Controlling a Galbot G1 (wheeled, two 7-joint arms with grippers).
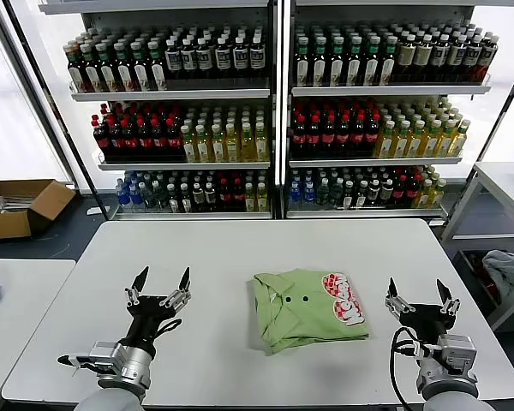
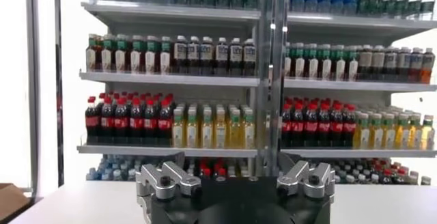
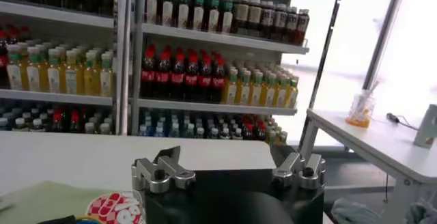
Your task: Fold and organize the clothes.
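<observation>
A light green shirt lies folded into a neat rectangle on the white table, collar and dark buttons up, its red-and-white patch at the right edge. The patch's corner also shows in the right wrist view as the shirt lies beside that arm. My left gripper stands open above the table's front left, well clear of the shirt. To the shirt's right, my right gripper is open too, holding nothing. Both point their fingers toward the shelves.
Shelves of bottled drinks fill the background behind the table. A cardboard box sits on the floor at far left. A second table adjoins on the left, and a side table with grey-blue cloth below stands at right.
</observation>
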